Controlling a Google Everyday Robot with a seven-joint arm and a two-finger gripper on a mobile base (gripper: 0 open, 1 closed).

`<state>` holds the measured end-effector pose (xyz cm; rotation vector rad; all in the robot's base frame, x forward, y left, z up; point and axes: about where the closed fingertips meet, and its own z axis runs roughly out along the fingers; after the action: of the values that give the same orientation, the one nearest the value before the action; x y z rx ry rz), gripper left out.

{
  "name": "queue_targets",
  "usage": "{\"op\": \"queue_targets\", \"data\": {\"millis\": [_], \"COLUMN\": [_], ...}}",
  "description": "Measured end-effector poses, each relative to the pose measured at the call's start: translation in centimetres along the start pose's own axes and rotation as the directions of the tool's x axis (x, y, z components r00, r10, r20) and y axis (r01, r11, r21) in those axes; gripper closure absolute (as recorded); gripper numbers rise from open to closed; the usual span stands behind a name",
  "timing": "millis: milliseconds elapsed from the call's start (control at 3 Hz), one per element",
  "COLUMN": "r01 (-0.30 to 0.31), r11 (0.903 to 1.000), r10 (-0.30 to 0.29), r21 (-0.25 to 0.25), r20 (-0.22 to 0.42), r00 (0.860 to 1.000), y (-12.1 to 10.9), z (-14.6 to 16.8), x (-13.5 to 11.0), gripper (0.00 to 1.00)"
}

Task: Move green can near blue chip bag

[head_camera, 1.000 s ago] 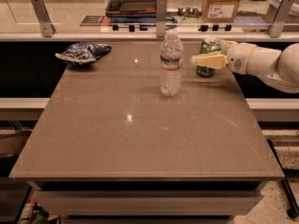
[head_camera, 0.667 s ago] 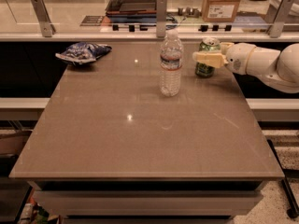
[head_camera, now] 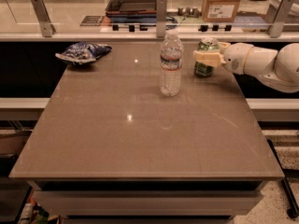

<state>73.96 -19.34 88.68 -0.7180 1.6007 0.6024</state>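
Observation:
The green can (head_camera: 206, 45), light green with a silver top, stands upright at the table's far right. My gripper (head_camera: 207, 58) reaches in from the right on a white arm, and its cream fingers (head_camera: 203, 56) are closed around the can's middle. The can still rests on the table. The blue chip bag (head_camera: 83, 52) lies crumpled and flat at the far left corner, well away from the can.
A clear plastic water bottle (head_camera: 171, 64) stands upright between the can and the bag, just left of the can. The brown table (head_camera: 140, 134) drops off at the left, right and front. A railing with posts (head_camera: 161, 17) and a counter with a cardboard box (head_camera: 223, 3) lie behind.
The gripper and the can have shifted slightly to the left, toward the water bottle. The bottle and the bag have not moved.

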Motion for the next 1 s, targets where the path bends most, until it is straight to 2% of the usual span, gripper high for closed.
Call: {"op": "queue_targets", "data": {"millis": [333, 667, 1000], "r01": [0.000, 0.000, 0.009], "r11": [1.0000, 0.9999, 0.9982], "r10": [0.000, 0.001, -0.007], "r21": [-0.004, 0.016, 0.060], "r20": [0.000, -0.008, -0.031], "r00": [1.000, 1.000, 1.000], "y": [0.2, 0.0, 0.2], "z": [0.3, 0.1, -0.4], "x": [0.0, -1.4, -3.9], "gripper": [1.00, 1.00, 1.00]}}
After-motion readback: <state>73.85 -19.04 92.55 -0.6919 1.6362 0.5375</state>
